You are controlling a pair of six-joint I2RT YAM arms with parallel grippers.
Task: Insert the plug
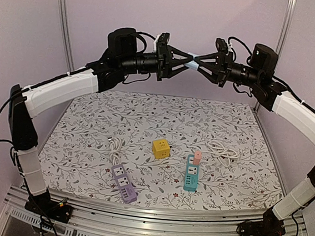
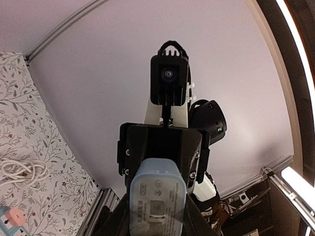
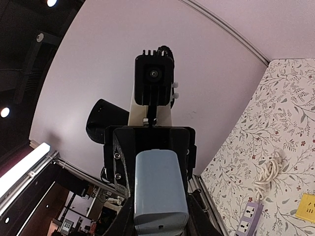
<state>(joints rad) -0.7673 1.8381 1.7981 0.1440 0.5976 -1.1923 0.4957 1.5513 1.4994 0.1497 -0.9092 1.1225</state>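
From above, the left arm (image 1: 60, 89) and right arm (image 1: 305, 118) rise well clear of the counter (image 1: 90, 117). Their forearms are levelled toward each other and meet at top centre. The left jaws and right jaws are each clamped on the pale blue plug (image 1: 191, 64) from opposite ends. This looks like a mid-air regrasp to set its orientation before insertion. Far below lie a purple power strip (image 1: 124, 183), a yellow cube socket (image 1: 161, 148) and a teal power strip (image 1: 191, 177). A pink plug (image 1: 197, 156) sits at the teal strip's far end, and a coiled white cord (image 1: 224, 149) lies near it.

In the left wrist view, the blue plug fills the bottom centre, its labelled face toward the lens. The opposite jaw housing and the right wrist camera (image 2: 170, 78) look straight back. No prongs show.

In the right wrist view, the plug's plain face shows between the dark fingers (image 3: 118, 223), with the left wrist camera (image 3: 155, 78) squarely ahead. The wrists appear coaxial and tilted slightly upward.
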